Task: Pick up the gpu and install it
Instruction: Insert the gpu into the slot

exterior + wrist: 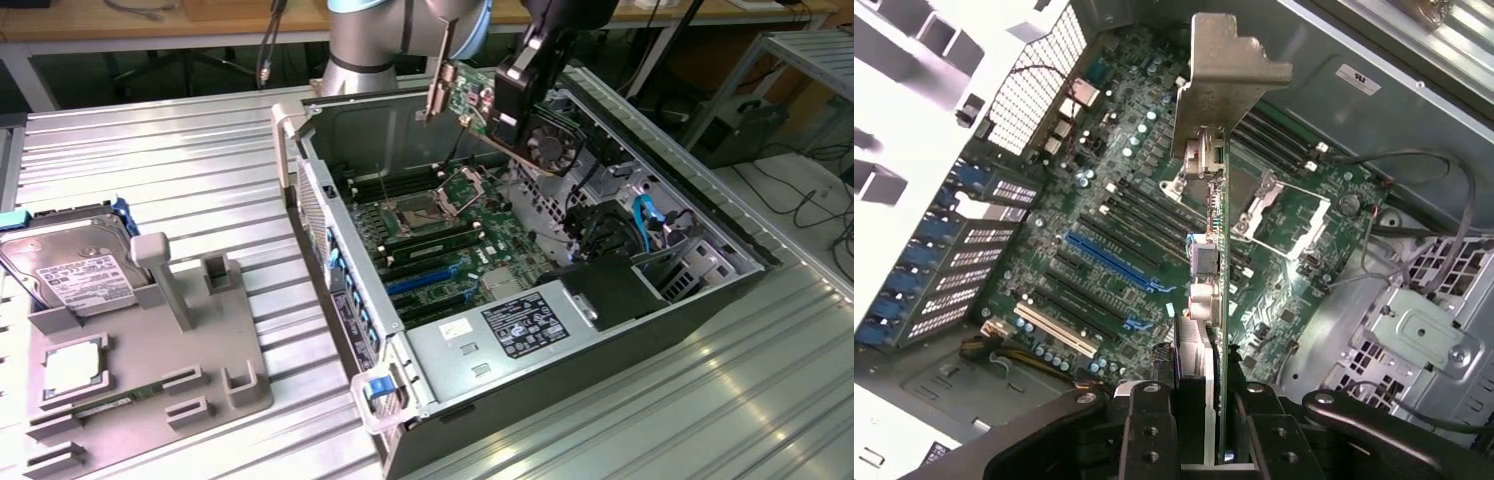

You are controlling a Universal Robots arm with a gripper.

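Claw hangs high, pointing down, jaws clamped.

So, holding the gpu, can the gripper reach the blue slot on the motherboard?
Probably yes. The case lies open, the gripper holds the gpu above the motherboard, and nothing I can see covers the blue slot.

One gpu, apparently one hard drive
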